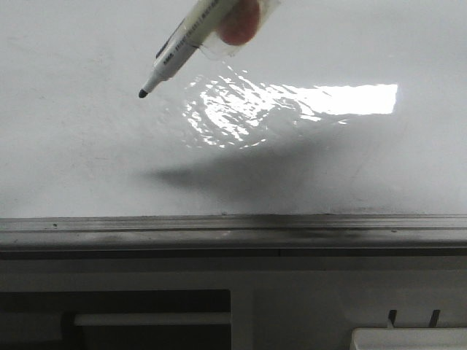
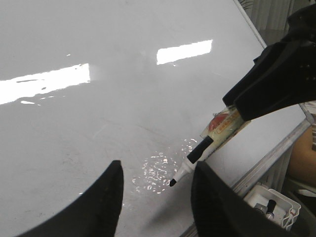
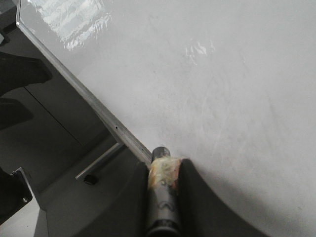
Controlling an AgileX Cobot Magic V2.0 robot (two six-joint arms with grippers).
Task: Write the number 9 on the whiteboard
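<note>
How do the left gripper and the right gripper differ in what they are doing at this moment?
The right gripper is shut on the marker; the left gripper is open and holds nothing. The right gripper aims the marker tip down at the whiteboard; the left gripper only hangs nearby. Both are dark and above the board.

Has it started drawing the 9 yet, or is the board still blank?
Nothing is drawn yet: the glossy white whiteboard shows only glare and faint smudges. In hand: the right gripper holds an uncapped black-tipped marker, its tip apparently just above the board. The left gripper is open, holding nothing. The whole 9 remains.
</note>
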